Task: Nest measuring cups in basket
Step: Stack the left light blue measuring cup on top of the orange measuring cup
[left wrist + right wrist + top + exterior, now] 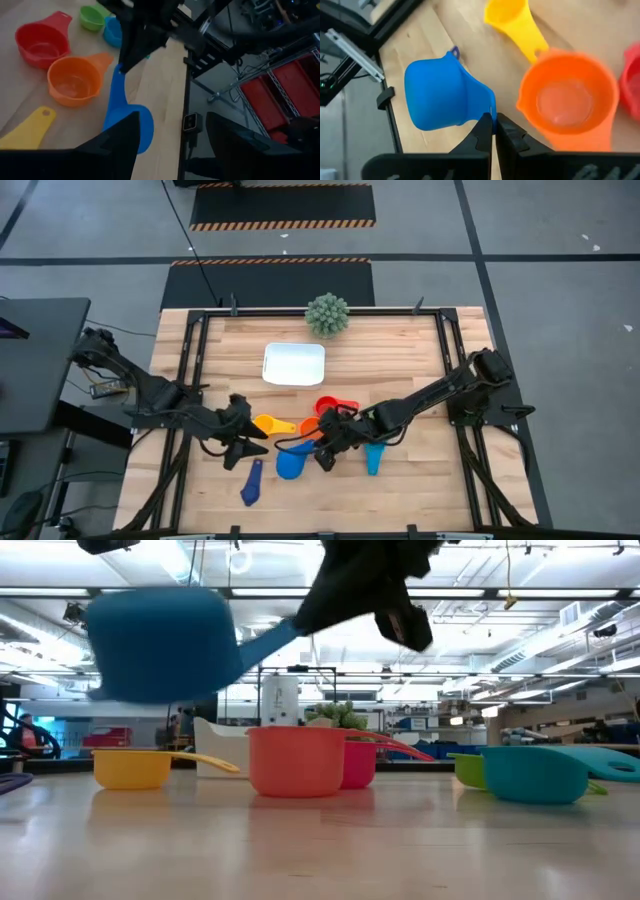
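Observation:
In the high view the blue cup [290,464] sits between both grippers, and the low view shows this blue cup [160,642] raised off the table. My right gripper [323,448] is shut on its handle. My left gripper [247,443] is open beside the cup, touching nothing. On the wood lie the yellow cup [270,424], orange cup [310,427], red cup [335,406], navy cup [250,483] and light blue cup [373,457]. The green cup [92,17] shows in the left wrist view. The white basket [294,364] rests farther back. My right gripper [492,131] pinches the blue cup's handle [489,111] near its free end between the two fingertips. It comes from the table's right, slanting down. The cup is lifted clear of the table, its bowl [160,642] sticking out sideways from the fingers toward the left arm.
A spiky grey-green ball plant [327,314] stands at the far edge behind the basket. Black rails [190,350] run along the table's left and right sides. Bare wood lies between the basket and the cups, and along the near edge.

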